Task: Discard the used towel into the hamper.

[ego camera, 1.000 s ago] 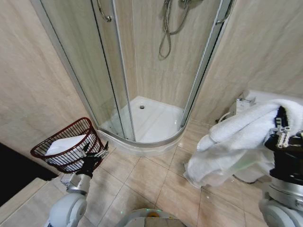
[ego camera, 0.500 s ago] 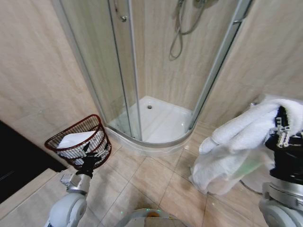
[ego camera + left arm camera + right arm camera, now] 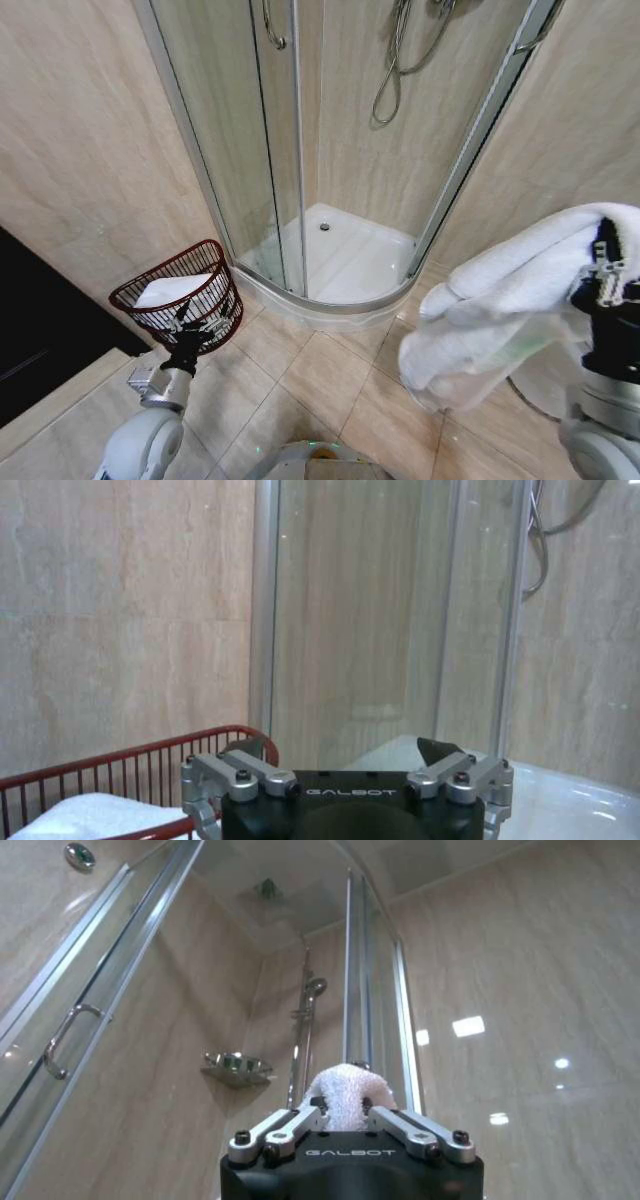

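The hamper (image 3: 205, 262), a round reddish-brown open-weave basket, stands on the floor tiles against the left wall with a white cloth (image 3: 165, 290) lying inside it. My left gripper (image 3: 194, 325) hangs open just in front of the hamper with nothing between its fingers. In the left wrist view the left gripper (image 3: 343, 747) is beside the hamper rim (image 3: 100, 761). At the right my right gripper (image 3: 604, 258) is raised and shut on the used towel (image 3: 500, 310), a thick white towel that droops to the left below it. The right wrist view shows the towel (image 3: 345, 1099) bulging between the right gripper (image 3: 345, 1116) fingers.
A curved glass shower enclosure (image 3: 290, 150) with a white tray (image 3: 345, 255) stands in the far corner, a hose (image 3: 395, 70) hanging inside. Beige tiles (image 3: 320, 375) cover the floor between me and the hamper. A dark opening (image 3: 40, 340) lies at the left.
The whole picture has shifted right, so the camera has turned left; the hamper now lies nearer the middle. Both arms keep their poses and the towel stays held.
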`<state>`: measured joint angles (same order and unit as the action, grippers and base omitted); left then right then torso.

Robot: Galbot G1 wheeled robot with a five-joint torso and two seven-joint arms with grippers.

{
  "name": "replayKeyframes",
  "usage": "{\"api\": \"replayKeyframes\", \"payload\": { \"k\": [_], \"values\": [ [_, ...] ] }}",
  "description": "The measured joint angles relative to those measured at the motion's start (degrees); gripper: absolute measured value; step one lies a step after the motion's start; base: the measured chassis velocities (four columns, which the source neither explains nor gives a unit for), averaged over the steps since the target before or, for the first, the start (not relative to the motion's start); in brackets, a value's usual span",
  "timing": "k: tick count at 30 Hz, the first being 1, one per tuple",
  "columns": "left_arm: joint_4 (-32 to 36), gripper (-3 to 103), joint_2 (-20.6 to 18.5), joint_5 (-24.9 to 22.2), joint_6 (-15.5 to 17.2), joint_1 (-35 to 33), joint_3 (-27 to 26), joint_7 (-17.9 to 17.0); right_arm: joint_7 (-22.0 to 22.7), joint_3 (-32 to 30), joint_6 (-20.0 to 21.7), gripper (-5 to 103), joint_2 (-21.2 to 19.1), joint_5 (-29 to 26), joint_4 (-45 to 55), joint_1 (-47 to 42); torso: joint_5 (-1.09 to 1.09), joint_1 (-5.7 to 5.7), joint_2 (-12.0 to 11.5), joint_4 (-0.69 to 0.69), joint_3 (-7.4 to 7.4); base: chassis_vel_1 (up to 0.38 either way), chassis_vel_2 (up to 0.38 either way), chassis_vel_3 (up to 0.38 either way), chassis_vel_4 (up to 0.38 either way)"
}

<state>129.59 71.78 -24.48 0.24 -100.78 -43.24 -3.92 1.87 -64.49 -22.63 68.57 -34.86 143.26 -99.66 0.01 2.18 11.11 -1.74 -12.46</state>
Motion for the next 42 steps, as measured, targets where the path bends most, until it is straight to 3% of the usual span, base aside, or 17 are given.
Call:
{"api": "replayKeyframes", "payload": {
  "k": [9,42],
  "values": [
    [0.00,100,0.00,0.00,0.00,0.00,0.00,0.00,0.34,-1.42,1.73,9,-2.03,-0.60,0.00,3.13,0.00,0.69,2.47,-0.01,-1.80,0.000,0.000,0.000,0.000],
    [0.00,100,0.00,0.00,0.00,0.00,0.00,0.00,0.69,1.07,3.83,9,-1.02,0.58,-0.03,5.63,-0.01,3.06,9.94,-0.01,-6.87,0.000,0.000,0.000,0.000]
  ]
}}
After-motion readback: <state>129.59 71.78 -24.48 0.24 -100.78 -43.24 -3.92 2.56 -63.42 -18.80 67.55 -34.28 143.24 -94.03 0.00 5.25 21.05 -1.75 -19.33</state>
